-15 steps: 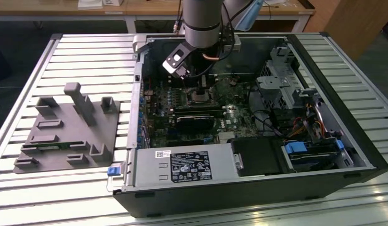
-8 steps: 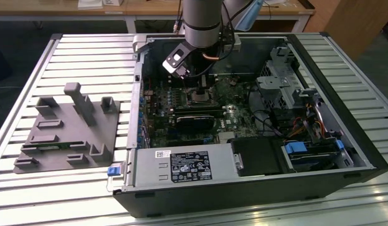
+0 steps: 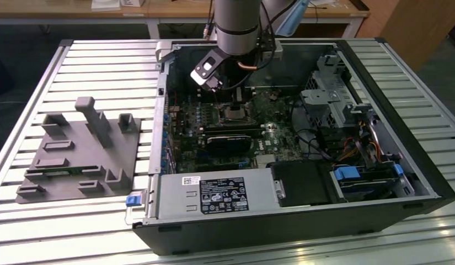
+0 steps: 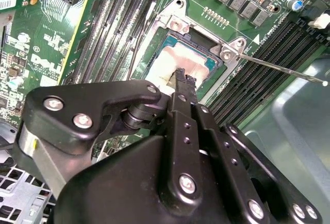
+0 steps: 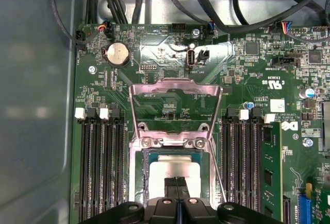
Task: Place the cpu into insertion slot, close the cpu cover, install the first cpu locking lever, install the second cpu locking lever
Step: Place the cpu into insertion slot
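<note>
Had the claw [image 4: 183,80] pinched closed with nothing in it, tips right down at the cpu [image 4: 167,64], likely to push it flat. Found the cpu lying in its slot on the far part of the board [image 5: 154,44], shiny top up. Square, so no long side to tell. Saw the cover [image 5: 175,86] tipped up and open, likely so as not to block the chip.

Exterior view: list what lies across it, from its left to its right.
Grey fixture block → cpu socket → metal drive cage → black case wall.
</note>
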`<state>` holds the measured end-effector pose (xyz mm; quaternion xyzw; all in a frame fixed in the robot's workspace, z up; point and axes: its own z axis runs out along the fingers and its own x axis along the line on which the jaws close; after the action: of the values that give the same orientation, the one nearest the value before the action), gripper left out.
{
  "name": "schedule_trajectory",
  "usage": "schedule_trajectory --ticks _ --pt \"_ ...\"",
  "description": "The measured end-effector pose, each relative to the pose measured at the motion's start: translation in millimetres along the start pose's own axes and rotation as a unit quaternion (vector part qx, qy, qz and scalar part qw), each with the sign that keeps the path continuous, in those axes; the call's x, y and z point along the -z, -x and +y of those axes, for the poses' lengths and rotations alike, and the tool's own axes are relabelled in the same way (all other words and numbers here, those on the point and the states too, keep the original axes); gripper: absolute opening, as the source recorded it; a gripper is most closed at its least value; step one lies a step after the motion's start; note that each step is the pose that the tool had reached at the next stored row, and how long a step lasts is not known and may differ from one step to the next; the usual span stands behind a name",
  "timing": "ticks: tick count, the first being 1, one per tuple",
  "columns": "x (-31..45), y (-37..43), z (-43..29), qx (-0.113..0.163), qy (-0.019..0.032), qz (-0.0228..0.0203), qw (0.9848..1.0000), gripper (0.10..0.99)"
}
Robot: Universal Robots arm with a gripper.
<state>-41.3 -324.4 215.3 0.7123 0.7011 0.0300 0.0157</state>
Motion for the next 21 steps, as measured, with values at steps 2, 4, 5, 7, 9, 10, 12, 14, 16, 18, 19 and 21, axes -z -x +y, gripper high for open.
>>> schedule_trajectory --ticks 2,4,5,7,9,10,12,14,16,18,19,21 --pt "1.8 0.0 0.1 0.0 0.0 0.0 1.0 0.106" --pt "4.5 -0.1 0.3 0.0 0.0 0.0001 1.0 0.106" --pt "6.1 -0.1 0.4 0.0 0.0 0.0 1.0 0.106" --pt "9.2 -0.2 0.6 0.0 0.0 0.0 1.0 0.106" --pt "12.9 -0.3 0.9 0.0 0.0 0.0001 1.0 0.106" --pt "14.6 -0.3 1.0 0.0 0.0 0.0 1.0 0.106" --pt "17.7 -0.4 1.2 0.0 0.0 0.0 1.0 0.106" --pt "20.8 -0.5 1.4 0.0 0.0001 0.0001 1.0 0.106" --pt "24.2 -0.5 1.6 0.0 0.0001 0.0 1.0 0.106" --pt "27.2 -0.6 1.8 0.0 0.0002 0.0001 1.0 0.106" --pt "28.7 -0.6 1.9 0.0 0.0002 0.0001 1.0 0.106" --pt "31.4 -0.7 2.0 0.0 0.0002 0.0 1.0 0.106"
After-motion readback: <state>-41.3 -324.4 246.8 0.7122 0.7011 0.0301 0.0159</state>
